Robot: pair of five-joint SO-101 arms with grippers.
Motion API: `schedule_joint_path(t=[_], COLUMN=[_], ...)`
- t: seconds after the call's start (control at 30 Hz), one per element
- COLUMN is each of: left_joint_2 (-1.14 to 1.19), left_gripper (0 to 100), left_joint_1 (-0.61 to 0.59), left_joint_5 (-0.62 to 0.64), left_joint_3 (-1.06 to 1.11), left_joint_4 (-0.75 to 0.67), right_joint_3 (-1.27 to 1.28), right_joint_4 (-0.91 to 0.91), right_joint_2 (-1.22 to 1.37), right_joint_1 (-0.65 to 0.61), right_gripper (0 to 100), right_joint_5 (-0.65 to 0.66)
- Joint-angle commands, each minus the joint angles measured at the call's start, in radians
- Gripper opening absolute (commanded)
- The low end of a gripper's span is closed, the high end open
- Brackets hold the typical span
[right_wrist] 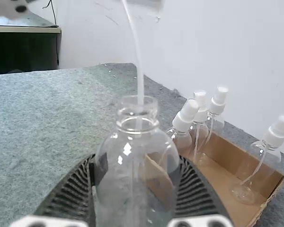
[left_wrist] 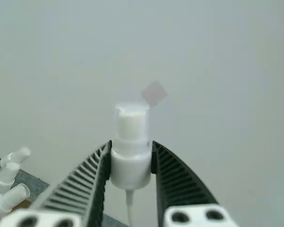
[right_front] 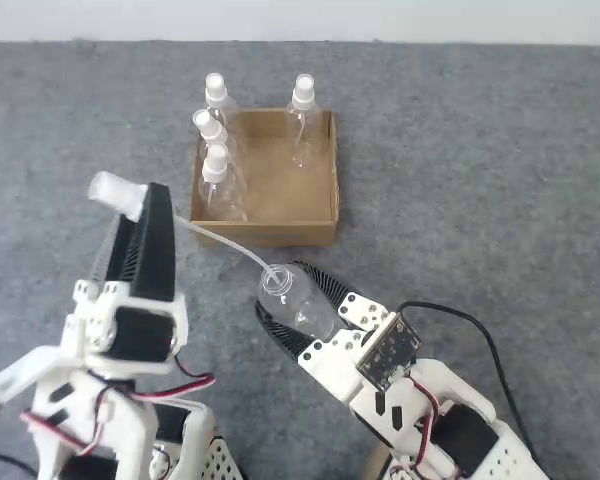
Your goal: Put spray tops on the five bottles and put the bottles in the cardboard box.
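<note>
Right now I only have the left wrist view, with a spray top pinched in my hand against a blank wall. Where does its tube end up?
Observer: The spray top's tube slants down, and its tip sits in the mouth of an open bottle.
Operator: Is that bottle standing free?
Observer: No, the right hand clamps its body, with the mouth turned toward the tube.
Operator: And how full is the box?
Observer: Four bottles with spray tops stand in the cardboard box, three along one side and one at a far corner.
</note>
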Motion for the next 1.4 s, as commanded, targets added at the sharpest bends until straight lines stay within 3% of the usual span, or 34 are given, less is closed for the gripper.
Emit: schedule_joint_path(t=[0.0, 0.17, 0.7, 0.83, 0.97, 1.2, 1.37], left_joint_2=[-0.017, -0.017, -0.017, -0.017, -0.017, -0.017, -0.017], left_gripper=[1, 1, 1, 1, 1, 1, 12], left_joint_1=[0.078, 0.193, 0.209, 0.302, 0.417, 0.411, 0.405], left_joint_5=[-0.068, -0.146, -0.285, -0.334, -0.339, -0.339, -0.333], left_joint_3=[0.021, 0.042, 0.041, 0.042, 0.038, 0.035, 0.035], left_joint_4=[-0.02, -0.02, 0.092, 0.135, 0.195, 0.201, 0.204], right_joint_3=[-0.02, -0.015, -0.014, -0.014, -0.014, -0.014, -0.012], right_joint_4=[-0.025, -0.022, -0.022, -0.022, -0.022, -0.021, -0.021], right_joint_2=[-0.016, -0.016, -0.016, -0.016, -0.016, -0.016, -0.015], right_joint_1=[-0.012, -0.008, -0.008, -0.007, -0.007, -0.005, -0.005], right_gripper=[0.9, 0.9, 0.8, 0.7, 0.7, 0.7, 0.7], right_joint_5=[0.011, 0.011, 0.011, 0.011, 0.011, 0.011, 0.011])
